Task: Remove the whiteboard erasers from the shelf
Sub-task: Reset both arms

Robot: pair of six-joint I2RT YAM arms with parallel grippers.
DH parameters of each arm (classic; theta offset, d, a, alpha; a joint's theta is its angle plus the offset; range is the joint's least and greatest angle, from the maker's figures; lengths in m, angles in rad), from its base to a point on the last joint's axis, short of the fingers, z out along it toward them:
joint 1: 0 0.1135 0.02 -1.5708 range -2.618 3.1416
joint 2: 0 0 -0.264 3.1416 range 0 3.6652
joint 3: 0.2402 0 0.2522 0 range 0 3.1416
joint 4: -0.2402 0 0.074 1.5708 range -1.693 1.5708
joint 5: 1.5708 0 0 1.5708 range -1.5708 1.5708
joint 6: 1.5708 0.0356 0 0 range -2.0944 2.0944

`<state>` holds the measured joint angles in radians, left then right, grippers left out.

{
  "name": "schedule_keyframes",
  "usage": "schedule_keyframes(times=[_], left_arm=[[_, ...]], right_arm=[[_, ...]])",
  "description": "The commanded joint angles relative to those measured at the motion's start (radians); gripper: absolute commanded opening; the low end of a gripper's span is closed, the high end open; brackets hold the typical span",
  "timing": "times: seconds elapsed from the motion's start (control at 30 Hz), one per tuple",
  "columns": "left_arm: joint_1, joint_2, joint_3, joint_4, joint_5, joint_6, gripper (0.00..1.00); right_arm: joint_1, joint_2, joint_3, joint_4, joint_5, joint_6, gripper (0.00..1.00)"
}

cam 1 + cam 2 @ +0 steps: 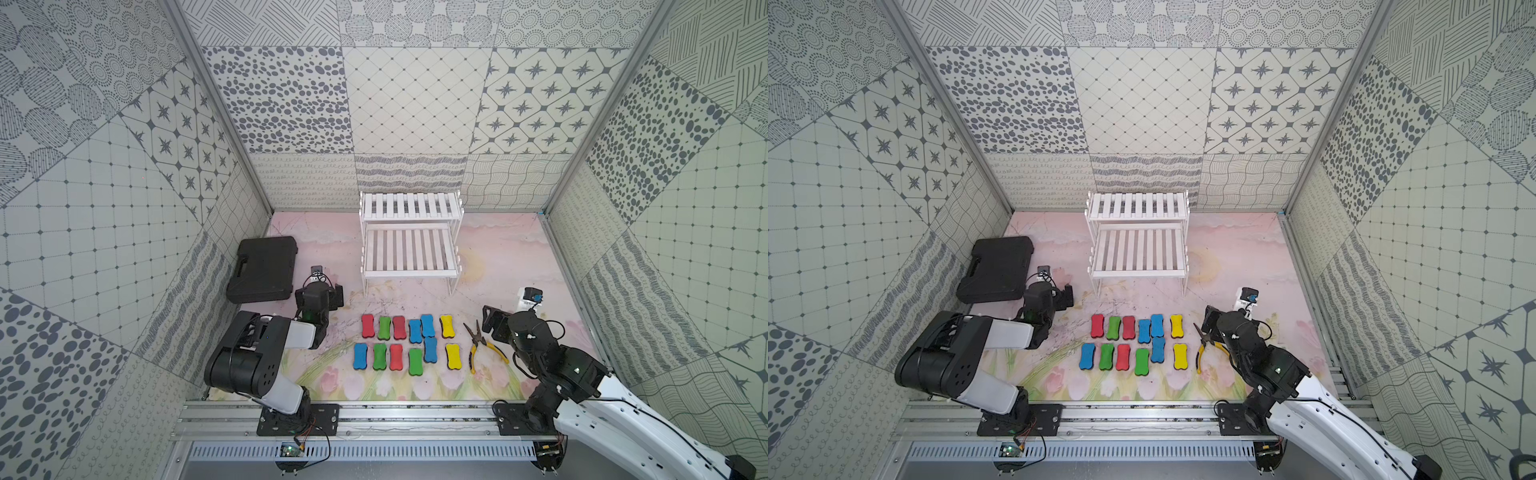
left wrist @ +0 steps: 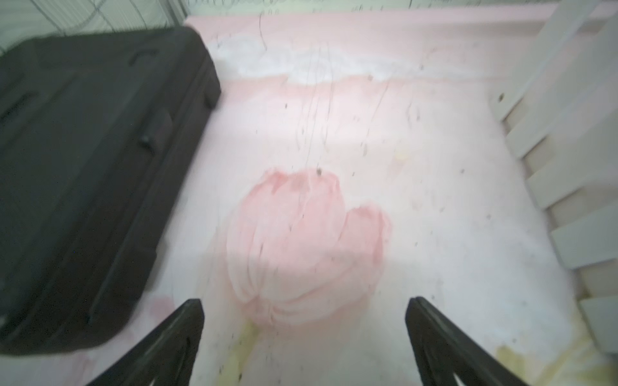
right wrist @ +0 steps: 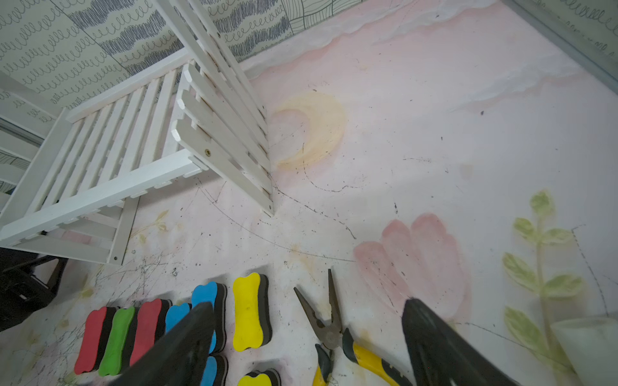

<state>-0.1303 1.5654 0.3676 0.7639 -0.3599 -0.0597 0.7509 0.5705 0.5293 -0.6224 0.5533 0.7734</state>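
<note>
Twelve whiteboard erasers [image 1: 430, 348] between left gripper [image 2: 304, 300] and right gripper [image 3: 309, 304] (both agape).

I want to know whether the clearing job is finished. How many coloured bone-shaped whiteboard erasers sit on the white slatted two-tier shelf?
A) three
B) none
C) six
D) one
B: both tiers of the white slatted two-tier shelf are bare in both top views, and the coloured bone-shaped whiteboard erasers lie in two rows on the pink floral table mat in front of it.
</note>
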Motion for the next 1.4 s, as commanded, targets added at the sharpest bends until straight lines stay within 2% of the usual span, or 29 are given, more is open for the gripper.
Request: schedule_keyframes(times=[0.0, 0.03, 0.07, 0.1, 0.27, 0.37, 0.57, 0.67, 0.8, 0.97, 1.1, 1.33, 1.37], left_arm=[[0.011, 0.036, 0.000, 0.220, 0.045, 0.023, 0.99], [0.015, 0.008, 0.012, 0.133, 0.054, -0.006, 1.00], [0.031, 0.008, 0.024, 0.120, 0.079, -0.021, 0.99], [0.038, 0.021, 0.018, 0.158, 0.085, -0.008, 0.99], [0.040, 0.006, 0.025, 0.111, 0.091, -0.027, 1.00], [0.040, 0.009, 0.023, 0.123, 0.091, -0.023, 0.99], [0.040, 0.011, 0.022, 0.126, 0.091, -0.022, 0.99], [0.041, 0.010, 0.023, 0.124, 0.091, -0.023, 0.99], [0.040, 0.010, 0.023, 0.124, 0.091, -0.022, 1.00], [0.040, 0.009, 0.022, 0.123, 0.091, -0.022, 1.00], [0.041, 0.010, 0.023, 0.124, 0.091, -0.022, 1.00], [0.040, 0.010, 0.024, 0.124, 0.091, -0.023, 1.00], [0.041, 0.009, 0.024, 0.124, 0.091, -0.022, 0.99]], right_arm=[[-0.002, 0.019, 0.018, 0.056, 0.030, -0.039, 0.96], [-0.002, 0.026, 0.023, 0.056, 0.041, -0.043, 0.97], [-0.002, 0.033, 0.031, 0.051, 0.052, -0.047, 0.97], [-0.002, 0.042, 0.038, 0.050, 0.060, -0.050, 0.97], [-0.008, 0.110, 0.077, 0.053, 0.147, -0.091, 0.97], [-0.048, 0.176, 0.111, 0.076, 0.174, -0.136, 0.97], [-0.205, 0.300, 0.078, 0.354, 0.091, -0.406, 0.97], [-0.284, 0.355, 0.043, 0.495, 0.116, -0.489, 0.97], [-0.373, 0.408, -0.093, 0.818, 0.075, -0.629, 0.97], [-0.477, 0.524, -0.158, 1.030, 0.004, -0.697, 0.97], [-0.543, 0.630, -0.178, 1.206, -0.048, -0.702, 0.97], [-0.560, 0.818, -0.151, 1.428, -0.094, -0.775, 0.97], [-0.568, 0.831, -0.125, 1.387, -0.112, -0.768, 0.97]])
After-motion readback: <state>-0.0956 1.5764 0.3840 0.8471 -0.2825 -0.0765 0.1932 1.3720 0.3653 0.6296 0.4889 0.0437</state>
